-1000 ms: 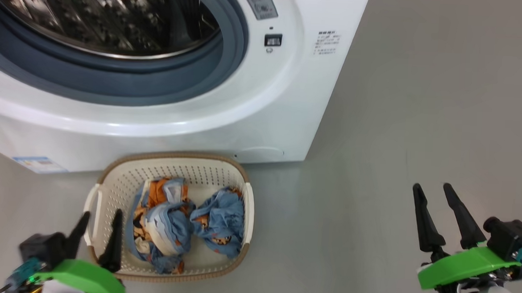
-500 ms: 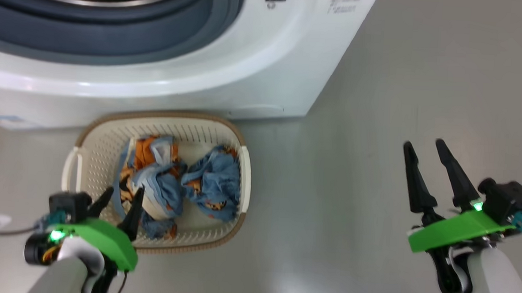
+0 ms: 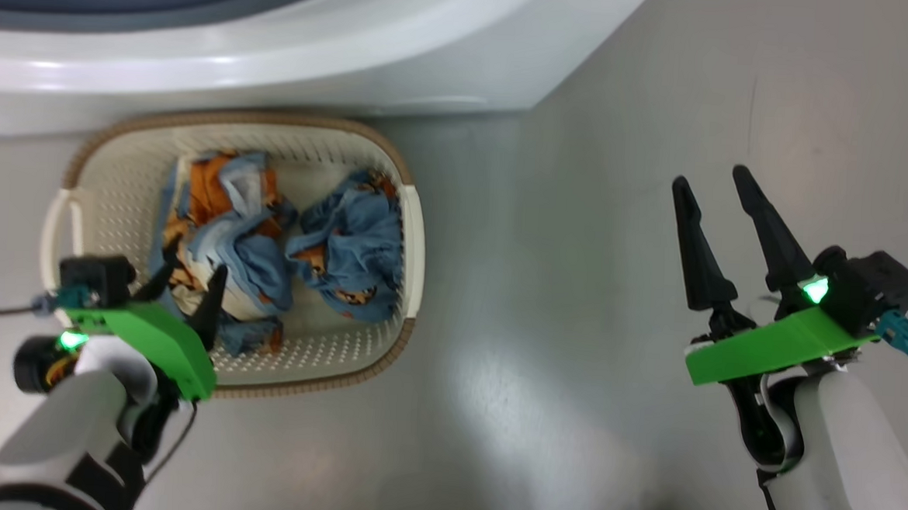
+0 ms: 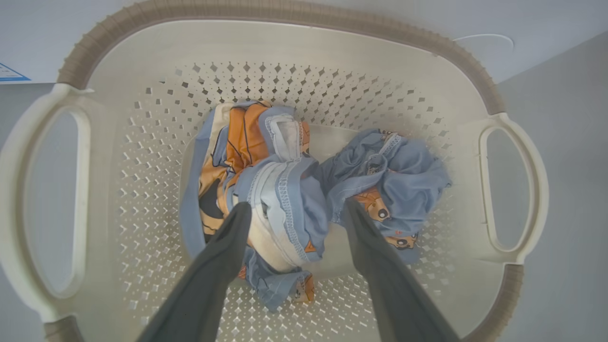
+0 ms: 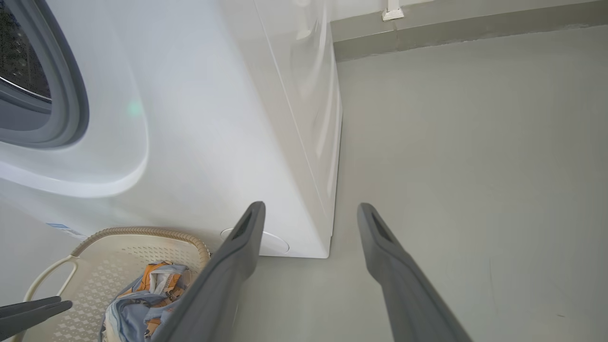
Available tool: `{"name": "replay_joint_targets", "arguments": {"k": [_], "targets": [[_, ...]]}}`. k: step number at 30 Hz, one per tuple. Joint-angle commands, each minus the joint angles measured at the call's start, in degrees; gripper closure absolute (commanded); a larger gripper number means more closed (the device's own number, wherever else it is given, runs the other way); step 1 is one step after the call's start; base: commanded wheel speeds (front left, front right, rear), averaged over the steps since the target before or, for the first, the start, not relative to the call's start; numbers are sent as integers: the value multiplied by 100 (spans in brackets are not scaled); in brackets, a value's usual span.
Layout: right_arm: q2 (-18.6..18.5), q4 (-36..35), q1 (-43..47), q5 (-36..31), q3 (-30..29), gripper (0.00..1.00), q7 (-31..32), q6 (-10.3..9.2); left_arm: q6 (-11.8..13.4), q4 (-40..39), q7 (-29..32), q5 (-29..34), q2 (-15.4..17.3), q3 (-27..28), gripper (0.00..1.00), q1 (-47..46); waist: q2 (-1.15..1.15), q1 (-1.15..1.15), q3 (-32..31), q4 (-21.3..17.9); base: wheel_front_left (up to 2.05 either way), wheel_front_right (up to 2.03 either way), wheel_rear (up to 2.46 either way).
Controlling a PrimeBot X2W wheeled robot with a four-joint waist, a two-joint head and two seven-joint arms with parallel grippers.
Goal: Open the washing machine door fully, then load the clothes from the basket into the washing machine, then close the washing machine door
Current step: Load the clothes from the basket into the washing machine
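The small cream-white perforated plastic basket with a brown woven-look rim (image 3: 236, 117) is found on the grey floor (image 3: 576, 292), just before the front of the big white boxy washing machine (image 3: 356, 55). Its long axis is laid roughly parallel to that front, with one handle at each end. The two bundles of light-blue clothes with orange-brown prints (image 3: 345, 249) are seen side by side along that axis, inside the basket. The left gripper (image 3: 191, 271) is held over the left bundle with its fingers spread wide and nothing between them; whether the fabric is touched cannot be told. The right gripper (image 3: 710, 177) is kept well apart over bare floor, equally wide and empty. Compared with a second ago, the head camera is tilted further down, so the drum is lost from the top. The left fingertips, then at the basket's near left rim, are now brought inward above the clothes.
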Motion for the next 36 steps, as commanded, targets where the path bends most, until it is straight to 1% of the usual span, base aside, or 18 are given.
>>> {"name": "replay_joint_targets", "arguments": {"k": [1,7,12,20,31,32,33,36], "targets": [[54,-149,58,-54,133,0,-68,9,-9,16,-30,-60,266,69,0,-63,0,0,333,-123,0,0,0],[113,-243,-87,-92,286,0,-68,9,-9,235,12,-378,491,-403,0,-489,0,0,699,-270,0,0,0],[155,-264,-157,-115,441,0,-68,9,-9,410,45,-625,615,-649,0,-782,0,0,922,-385,0,0,0],[225,-344,-285,-134,631,0,-68,9,-9,615,176,-926,743,-995,0,-1117,0,0,1168,-536,0,0,0],[281,-487,-284,-150,631,0,-68,9,-9,723,472,-1256,760,-1411,0,-1316,0,0,1330,-628,0,0,0],[285,-491,-279,-153,625,0,-68,9,-9,720,483,-1288,764,-1442,4,-1324,0,0,1333,-630,0,0,0],[290,-492,-278,-155,618,0,-68,9,-9,715,506,-1319,766,-1478,50,-1327,0,0,1333,-632,0,0,0],[304,-487,-289,-158,588,0,-68,9,-9,709,528,-1406,768,-1576,100,-1336,0,0,1314,-628,0,0,0]]}}
